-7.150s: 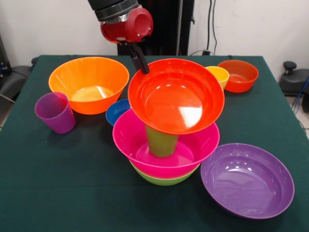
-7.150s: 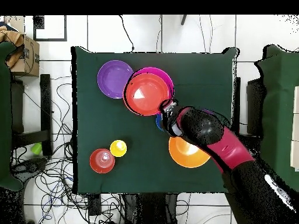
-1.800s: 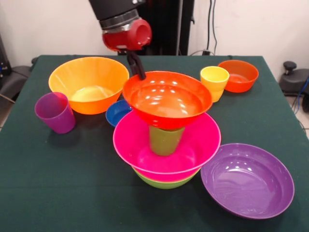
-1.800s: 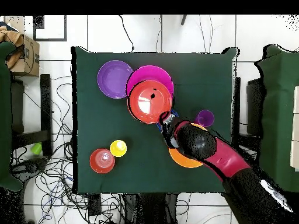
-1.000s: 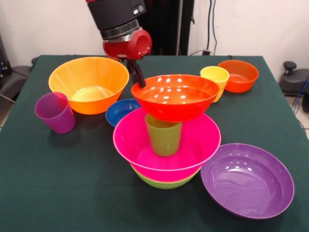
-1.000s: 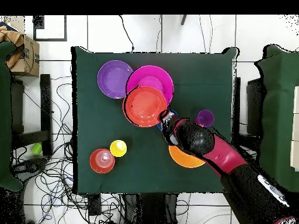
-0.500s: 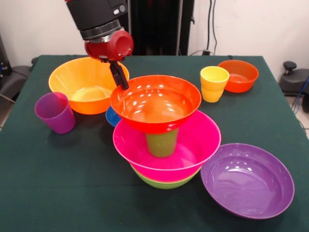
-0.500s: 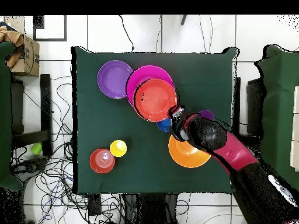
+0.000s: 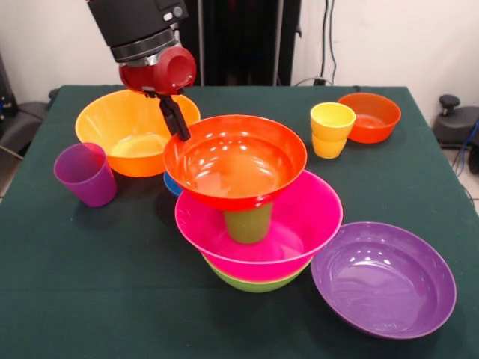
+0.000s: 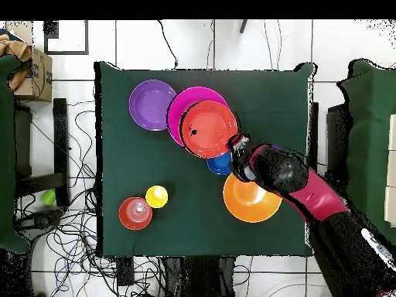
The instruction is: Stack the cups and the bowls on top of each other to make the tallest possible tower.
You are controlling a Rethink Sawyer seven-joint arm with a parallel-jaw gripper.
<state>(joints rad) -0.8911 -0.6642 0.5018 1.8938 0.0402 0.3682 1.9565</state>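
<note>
we see the gripper (image 9: 178, 127) pinching the rim of the red-orange bowl (image 9: 236, 161), which sits off-centre on the green cup (image 9: 248, 223), overhanging toward the purple cup (image 9: 85, 174); the tower (image 9: 257, 232) stands mid-table. we count three cups and seven bowls, including the yellow cup (image 9: 331, 129).

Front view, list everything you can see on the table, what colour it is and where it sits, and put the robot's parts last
Tower: one, centre; lime green bowl, pink bowl, green cup, large red-orange bowl on top, tilted.
Large orange bowl: one, far left.
Purple cup: one, left, upright.
Blue bowl: one, small, behind the tower, mostly hidden.
Yellow cup: one, far right, upright.
Small red-orange bowl: one, far right, beside the yellow cup.
Purple bowl: one, near right.
Table: one, dark green cover.
Gripper: one, red and black, at the top bowl's far-left rim.
</note>
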